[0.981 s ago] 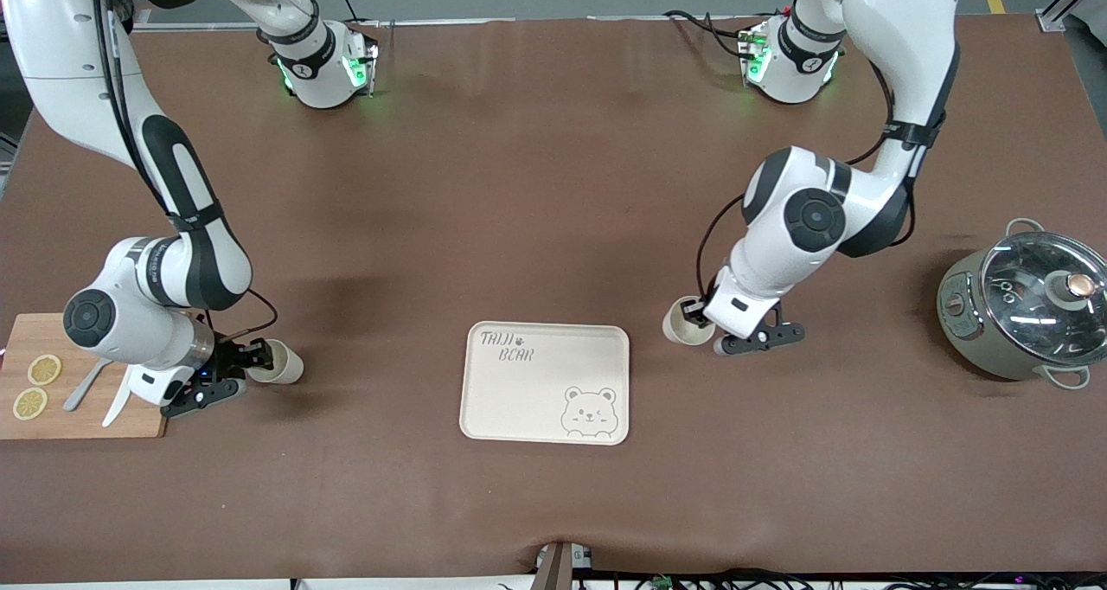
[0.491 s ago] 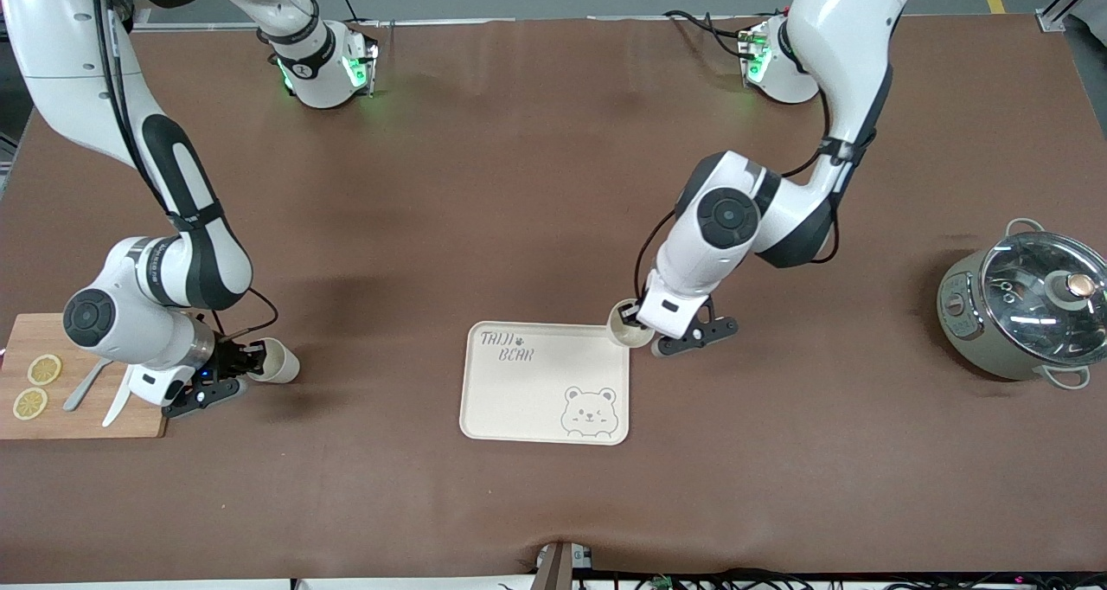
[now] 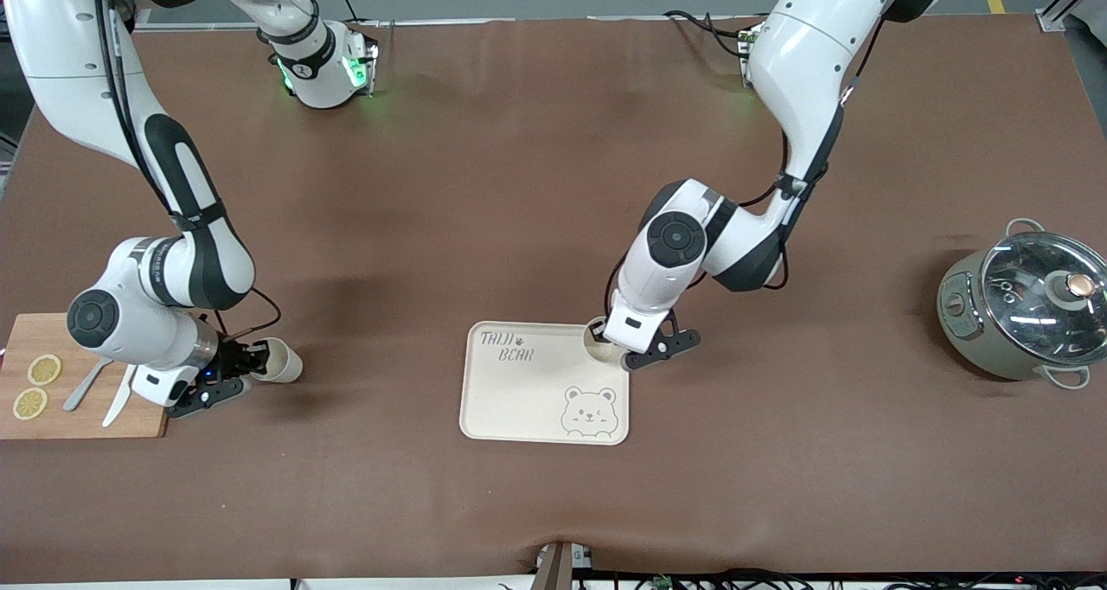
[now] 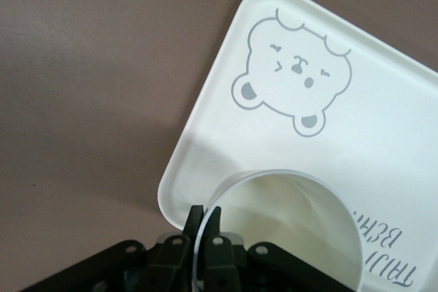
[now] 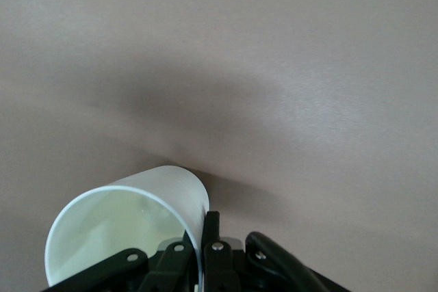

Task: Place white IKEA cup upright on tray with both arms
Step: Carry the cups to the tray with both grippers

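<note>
The cream bear tray (image 3: 527, 395) lies mid-table. My left gripper (image 3: 604, 333) is shut on the rim of a white cup (image 3: 596, 346), which is upright over the tray's corner that is farther from the front camera, toward the left arm's end. In the left wrist view the two fingers pinch the cup's wall (image 4: 274, 227) at the left gripper (image 4: 204, 214), with the tray (image 4: 383, 121) below. My right gripper (image 3: 256, 359) is shut on the rim of a second white cup (image 3: 283, 363), upright beside the cutting board. The right wrist view shows this cup (image 5: 123, 227) in the right gripper (image 5: 203, 222).
A wooden cutting board (image 3: 86, 417) with two lemon slices, a spoon and a knife lies at the right arm's end. A grey-green pot with a glass lid (image 3: 1025, 309) stands at the left arm's end. Brown table surface surrounds the tray.
The left arm has carried its cup from the table beside the tray to over the tray's corner. The right gripper has closed on its cup's rim and barely moved.
</note>
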